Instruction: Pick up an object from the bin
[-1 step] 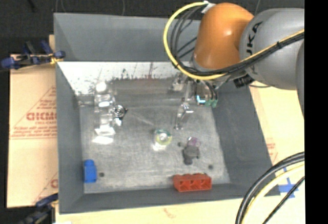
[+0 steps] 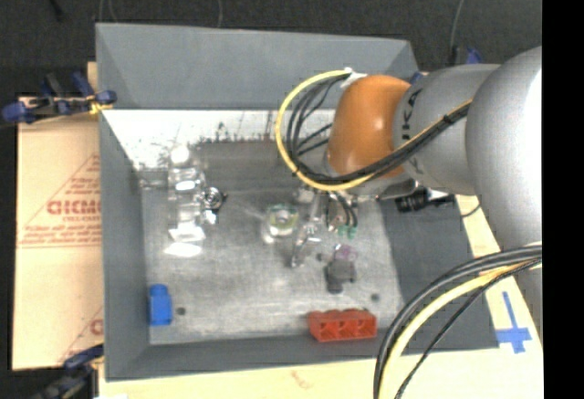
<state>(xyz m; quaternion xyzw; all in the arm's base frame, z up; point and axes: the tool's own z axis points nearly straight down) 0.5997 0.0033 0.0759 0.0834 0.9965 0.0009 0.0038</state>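
Clear round piece (image 2: 279, 222) lies near the middle of the bin (image 2: 246, 68), on the grey floor, and of all the loose things it is the one closest to the gripper (image 2: 307, 240). The gripper hangs low just to the right of it in the camera view, at its edge or touching it (the view does not settle which). Whether the gripper is spread or closed cannot be told from this angle.

The arm (image 2: 493, 132) comes in from the right, its wrist under an orange cover (image 2: 365, 123) with a loop of yellow and black cables (image 2: 294, 128) curving round it. Just below and to the right of the gripper lie a small purple bit (image 2: 344, 253) and, beside it, a dark grey lump (image 2: 339, 276); the two are close together, perhaps touching. A red brick (image 2: 342, 326) with studs on top rests flat by the bin's lower wall, apart from the gripper. A blue block (image 2: 160, 306) sits alone in the lower left corner. On the left side of the floor a small cluster of clear plastic things (image 2: 185, 201) lies together, with a little black thing (image 2: 214, 199) at its right edge.
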